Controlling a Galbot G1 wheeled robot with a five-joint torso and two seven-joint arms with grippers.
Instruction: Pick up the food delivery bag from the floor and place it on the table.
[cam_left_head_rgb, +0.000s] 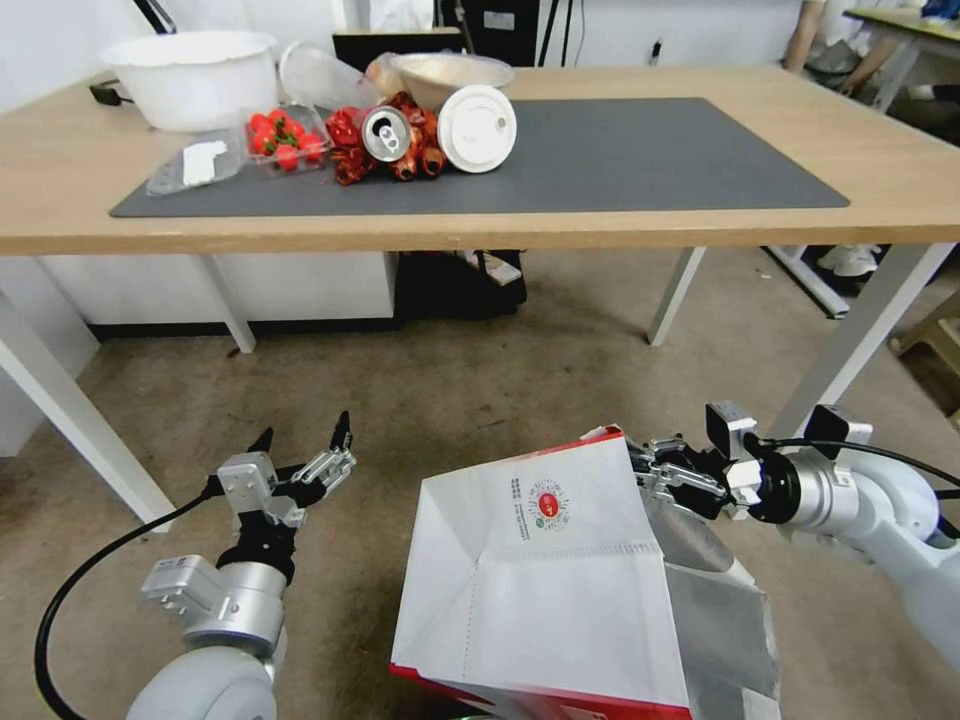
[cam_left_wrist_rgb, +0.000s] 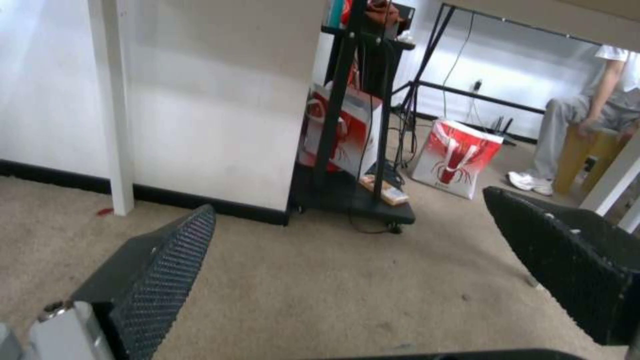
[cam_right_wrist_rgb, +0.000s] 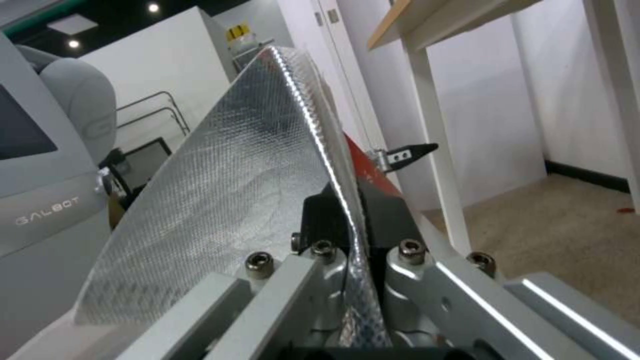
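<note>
Right gripper (cam_left_head_rgb: 640, 470) is clamped on the foil-lined top edge of the food delivery bag (cam_left_head_rgb: 560, 570). Left gripper (cam_left_head_rgb: 305, 440) hangs spread and empty over the floor (cam_left_head_rgb: 480, 390), the bag just beside it.

Left pincer (cam_left_head_rgb: 303, 447) agape — right pincer (cam_left_head_rgb: 650, 470) clamped

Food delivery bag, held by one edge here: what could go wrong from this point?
1. The right gripper pinches only the thin foil-lined rim of the boxy white and red food delivery bag; it could slip or tear.
2. The open left gripper hangs apart from the bag, so the load is one-sided and may swing.
3. The light-wood table edge lies ahead of the bag; its dark grey mat carries clutter at the left end.
</note>
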